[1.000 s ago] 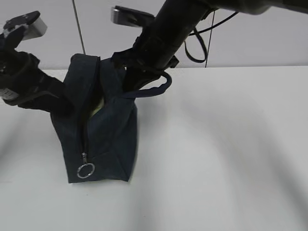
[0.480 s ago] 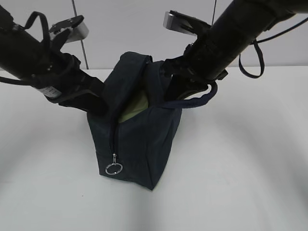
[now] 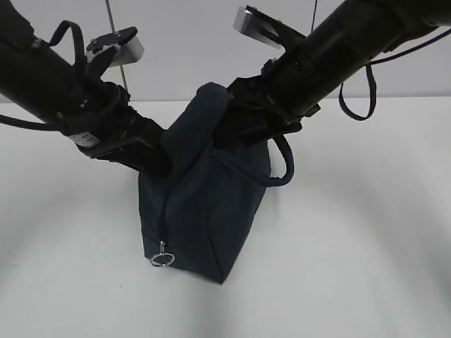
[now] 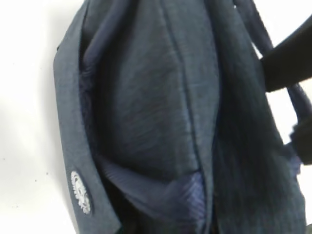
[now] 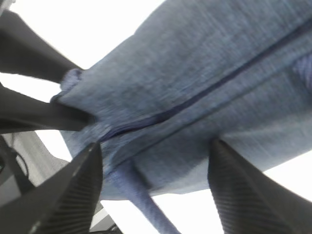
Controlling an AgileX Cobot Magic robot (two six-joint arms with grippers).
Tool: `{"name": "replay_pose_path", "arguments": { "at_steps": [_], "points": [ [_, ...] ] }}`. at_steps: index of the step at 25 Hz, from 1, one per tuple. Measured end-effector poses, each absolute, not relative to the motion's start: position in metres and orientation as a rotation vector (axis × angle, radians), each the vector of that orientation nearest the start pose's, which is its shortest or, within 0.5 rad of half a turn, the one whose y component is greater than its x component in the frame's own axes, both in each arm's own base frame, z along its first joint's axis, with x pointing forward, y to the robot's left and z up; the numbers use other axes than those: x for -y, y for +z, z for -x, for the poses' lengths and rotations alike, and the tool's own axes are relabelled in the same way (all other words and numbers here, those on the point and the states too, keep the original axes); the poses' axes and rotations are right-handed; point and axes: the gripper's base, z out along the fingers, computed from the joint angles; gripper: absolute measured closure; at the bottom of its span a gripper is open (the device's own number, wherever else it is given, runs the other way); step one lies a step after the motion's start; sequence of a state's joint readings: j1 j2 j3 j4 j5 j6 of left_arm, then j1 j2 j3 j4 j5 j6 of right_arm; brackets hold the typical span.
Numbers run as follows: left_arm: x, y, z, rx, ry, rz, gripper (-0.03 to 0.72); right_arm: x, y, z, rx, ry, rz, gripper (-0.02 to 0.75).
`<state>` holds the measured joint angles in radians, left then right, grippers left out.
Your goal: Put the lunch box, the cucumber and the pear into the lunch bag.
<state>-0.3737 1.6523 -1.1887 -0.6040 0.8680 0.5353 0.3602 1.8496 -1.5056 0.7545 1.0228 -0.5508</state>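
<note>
The navy lunch bag (image 3: 211, 204) stands on the white table, its opening drawn together along the zipper line. Its ring pull (image 3: 162, 259) hangs low at the front and its strap (image 3: 282, 165) droops on the right. My left gripper (image 3: 161, 156) presses on the bag's left top edge. The right wrist view shows it (image 5: 73, 92) with a fold of fabric between its fingers. My right gripper (image 3: 229, 130) is at the bag's top. In its own view it (image 5: 155, 145) is open, fingers wide apart over the fabric. Fabric (image 4: 156, 107) fills the left wrist view. The lunch box, cucumber and pear are hidden.
The white table (image 3: 352, 246) spreads to the right and in front of the bag. A pale wall rises behind it. A black cable loop (image 3: 356, 88) hangs from the right arm. A thin vertical rod (image 3: 109, 17) stands at the back left.
The bag's opening has closed up, so the pale green lid inside no longer shows. The strap has dropped to hang at the bag's right side. Both arms shifted slightly with the bag.
</note>
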Motion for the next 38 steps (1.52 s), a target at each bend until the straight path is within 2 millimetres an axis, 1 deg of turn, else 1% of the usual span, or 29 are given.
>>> {"name": "replay_pose_path", "arguments": {
  "at_steps": [2, 5, 7, 10, 14, 16, 18, 20, 21, 23, 25, 26, 28, 32, 35, 38],
  "points": [
    [0.160, 0.255, -0.299, -2.589, -0.686, -0.783, 0.405, -0.190, 0.281, -0.349, -2.523, 0.940, 0.808, 0.200],
    [0.159, 0.256, -0.298, -2.590, -0.687, -0.787, 0.388, -0.188, 0.292, -0.344, -2.505, 0.947, 0.840, 0.204],
    [0.158, 0.260, -0.296, -2.576, -0.676, -0.794, 0.384, -0.185, 0.302, -0.339, -2.488, 0.898, 0.869, 0.226],
    [0.155, 0.274, -0.292, -2.517, -0.660, -0.780, 0.381, -0.177, 0.322, -0.328, -2.432, 0.836, 0.883, 0.279],
    [0.147, 0.298, -0.278, -2.380, -0.608, -0.762, 0.381, -0.164, 0.350, -0.298, -2.274, 0.776, 0.850, 0.342],
    [0.142, 0.309, -0.269, -2.292, -0.573, -0.761, 0.381, -0.156, 0.355, -0.278, -2.175, 0.766, 0.826, 0.363],
    [0.136, 0.315, -0.260, -2.198, -0.544, -0.747, 0.381, -0.151, 0.351, -0.257, -2.084, 0.789, 0.808, 0.376],
    [0.131, 0.317, -0.248, -2.103, -0.530, -0.710, 0.381, -0.150, 0.336, -0.236, -2.010, 0.838, 0.766, 0.386],
    [0.128, 0.317, -0.244, -2.056, -0.519, -0.690, 0.381, -0.151, 0.332, -0.227, -1.955, 0.846, 0.750, 0.393],
    [0.123, 0.316, -0.234, -2.001, -0.496, -0.675, 0.381, -0.152, 0.315, -0.215, -1.886, 0.835, 0.739, 0.398],
    [0.121, 0.316, -0.228, -1.975, -0.487, -0.681, 0.381, -0.154, 0.307, -0.212, -1.848, 0.843, 0.706, 0.403],
    [0.120, 0.318, -0.226, -1.967, -0.489, -0.682, 0.381, -0.153, 0.307, -0.214, -1.836, 0.847, 0.660, 0.405],
    [0.120, 0.320, -0.224, -1.955, -0.489, -0.684, 0.381, -0.152, 0.308, -0.216, -1.827, 0.852, 0.591, 0.427],
    [0.120, 0.320, -0.222, -1.959, -0.502, -0.695, 0.381, -0.151, 0.312, -0.218, -1.814, 0.858, 0.556, 0.476],
    [0.121, 0.319, -0.220, -1.968, -0.517, -0.710, 0.381, -0.152, 0.312, -0.217, -1.807, 0.858, 0.588, 0.483],
    [0.121, 0.318, -0.220, -1.972, -0.524, -0.717, 0.381, -0.156, 0.307, -0.212, -1.799, 0.782, 0.745, 0.487]
  ]
}}
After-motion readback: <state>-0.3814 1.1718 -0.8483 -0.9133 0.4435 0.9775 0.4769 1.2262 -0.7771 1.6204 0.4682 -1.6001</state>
